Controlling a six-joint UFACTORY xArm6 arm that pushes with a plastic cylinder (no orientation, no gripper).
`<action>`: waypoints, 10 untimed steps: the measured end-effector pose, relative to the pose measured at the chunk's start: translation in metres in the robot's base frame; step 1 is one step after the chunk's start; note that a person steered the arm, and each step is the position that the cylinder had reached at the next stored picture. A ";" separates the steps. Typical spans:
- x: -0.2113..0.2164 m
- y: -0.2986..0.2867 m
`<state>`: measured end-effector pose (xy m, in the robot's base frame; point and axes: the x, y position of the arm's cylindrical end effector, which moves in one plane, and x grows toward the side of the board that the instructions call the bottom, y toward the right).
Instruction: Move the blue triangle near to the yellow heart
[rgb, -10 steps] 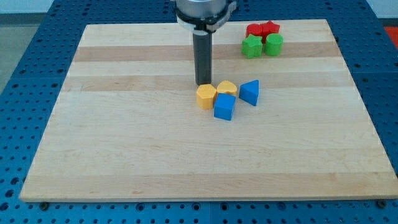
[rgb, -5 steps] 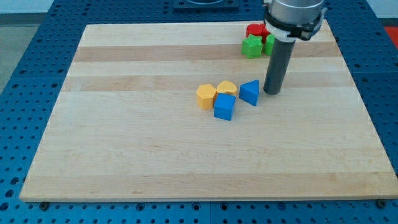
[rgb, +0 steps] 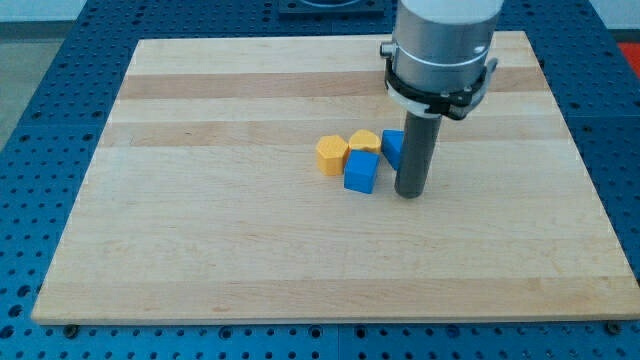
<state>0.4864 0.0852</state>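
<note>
The blue triangle lies near the board's middle, partly hidden behind my rod, right beside the yellow heart. My tip rests on the board just below and to the right of the triangle, close against it. A blue cube sits below the heart and left of my tip. A yellow hexagon-like block sits left of the heart.
The wooden board lies on a blue perforated table. The arm's grey body covers the red and green blocks seen earlier at the view's top right.
My tip moved from above the yellow blocks to the right of the triangle, then down to its lower right. The blue triangle shifted slightly left, toward the heart.
</note>
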 end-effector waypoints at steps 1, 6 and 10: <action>0.007 0.041; -0.061 0.029; -0.018 -0.021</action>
<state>0.4683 0.0644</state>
